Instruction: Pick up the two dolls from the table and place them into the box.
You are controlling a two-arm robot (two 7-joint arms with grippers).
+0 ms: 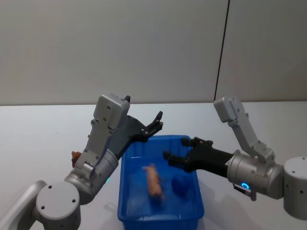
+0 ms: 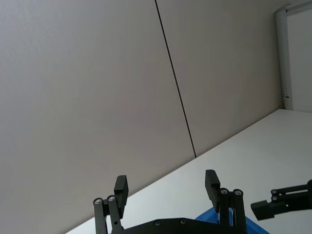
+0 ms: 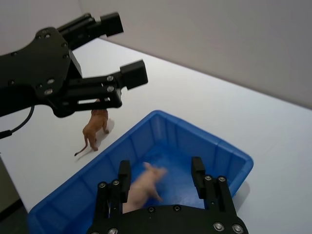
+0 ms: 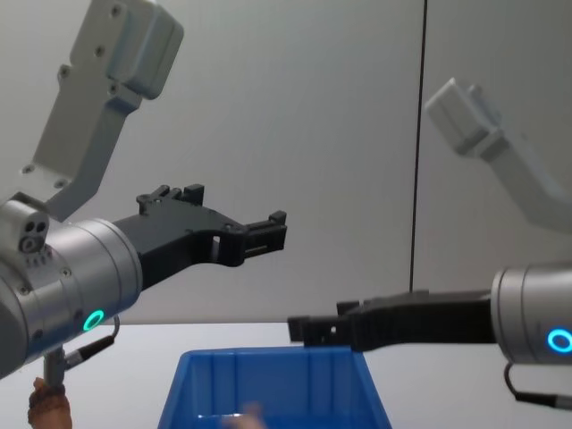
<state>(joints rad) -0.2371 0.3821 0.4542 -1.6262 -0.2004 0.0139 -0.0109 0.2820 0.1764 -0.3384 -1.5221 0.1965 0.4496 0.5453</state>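
The pale pink doll [image 1: 154,181] lies inside the blue box [image 1: 126,191], blurred in the right wrist view [image 3: 145,185] just under my right gripper [image 3: 161,175]. That gripper [image 1: 176,149] hangs open and empty over the box. The brown doll [image 3: 95,127] stands on the white table [image 1: 38,139] just left of the box, mostly hidden behind my left arm in the head view [image 1: 76,155]. My left gripper [image 1: 159,120] is raised above the box's far left corner, open with nothing in it [image 2: 166,187].
A dark blue lump [image 1: 181,184] sits in the box beside the pink doll. A grey wall with a vertical seam [image 1: 221,52] backs the table. Bare tabletop [image 1: 268,120] stretches to both sides of the box.
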